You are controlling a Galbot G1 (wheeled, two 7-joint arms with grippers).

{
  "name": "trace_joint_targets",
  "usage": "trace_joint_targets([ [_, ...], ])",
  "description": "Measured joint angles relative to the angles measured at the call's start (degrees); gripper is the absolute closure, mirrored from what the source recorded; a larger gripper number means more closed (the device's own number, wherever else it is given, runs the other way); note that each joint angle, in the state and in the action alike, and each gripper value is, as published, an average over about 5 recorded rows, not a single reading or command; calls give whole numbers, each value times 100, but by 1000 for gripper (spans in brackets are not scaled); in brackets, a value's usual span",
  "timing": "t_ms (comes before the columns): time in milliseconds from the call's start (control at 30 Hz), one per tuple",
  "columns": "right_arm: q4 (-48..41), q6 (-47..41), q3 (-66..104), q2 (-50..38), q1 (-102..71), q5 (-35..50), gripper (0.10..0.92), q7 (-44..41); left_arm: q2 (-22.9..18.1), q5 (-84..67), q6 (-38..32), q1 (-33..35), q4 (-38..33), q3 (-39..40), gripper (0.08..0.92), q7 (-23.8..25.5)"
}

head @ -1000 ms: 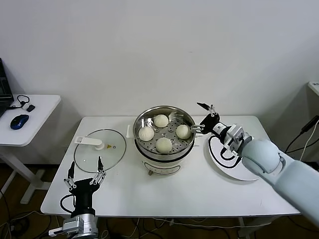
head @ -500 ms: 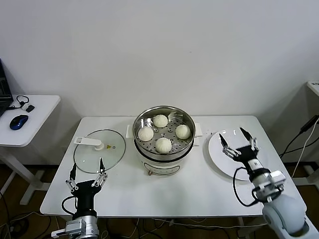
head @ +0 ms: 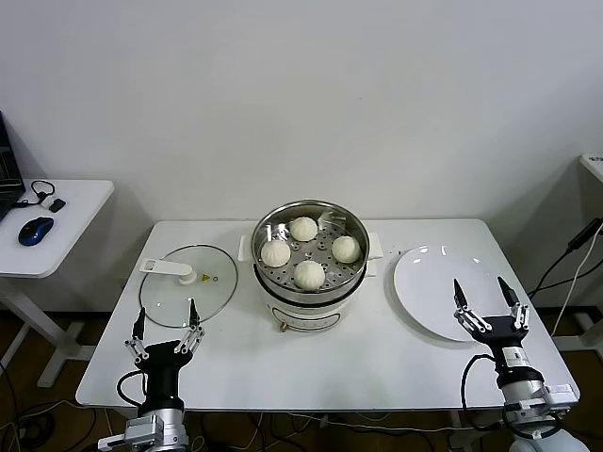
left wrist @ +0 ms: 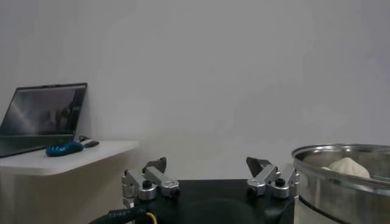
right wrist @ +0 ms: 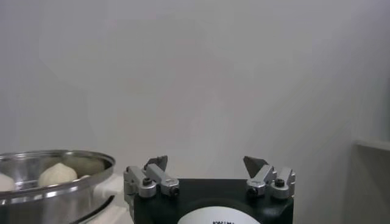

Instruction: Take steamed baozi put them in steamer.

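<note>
The steel steamer (head: 311, 282) stands mid-table with four cream-white baozi on its perforated tray: one at the back (head: 303, 228), one left (head: 276, 252), one right (head: 346, 249), one front (head: 309, 274). My left gripper (head: 166, 325) is open and empty at the table's front left, pointing forward. My right gripper (head: 488, 305) is open and empty at the front right, over the near edge of the white plate (head: 429, 282). The steamer rim (left wrist: 341, 167) and one baozi (left wrist: 347, 165) show in the left wrist view; the right wrist view shows the rim (right wrist: 55, 185) and a baozi (right wrist: 56, 173).
A round glass lid (head: 188, 282) with a white handle lies left of the steamer. The white plate at the right is bare. A side table (head: 52, 226) with a blue mouse (head: 37, 229) stands to the far left. A laptop (left wrist: 42, 119) shows in the left wrist view.
My right arm has drawn back from the steamer's right rim to the front right of the table, empty and open. The left gripper has not moved.
</note>
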Motion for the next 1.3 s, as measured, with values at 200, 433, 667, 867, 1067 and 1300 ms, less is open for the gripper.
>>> trace_joint_targets([
  [200, 43, 106, 121, 211, -124, -34, 203, 1, 0, 31, -24, 15, -2, 11, 177, 0],
  [433, 98, 175, 164, 397, -230, -83, 203, 9, 0, 48, -26, 37, -41, 15, 177, 0],
  [667, 120, 218, 135, 542, -274, -165, 203, 33, 0, 69, -25, 30, -48, 39, 177, 0],
  [867, 126, 233, 108, 627, -276, -229, 203, 34, 0, 72, -33, 31, -45, 28, 177, 0],
  [1067, 128, 214, 88, 665, -241, -270, 203, 26, 0, 79, -37, 21, -31, 39, 177, -1],
  [1300, 128, 192, 69, 696, -225, -307, 203, 24, 0, 86, -36, 8, -13, 54, 177, -2],
])
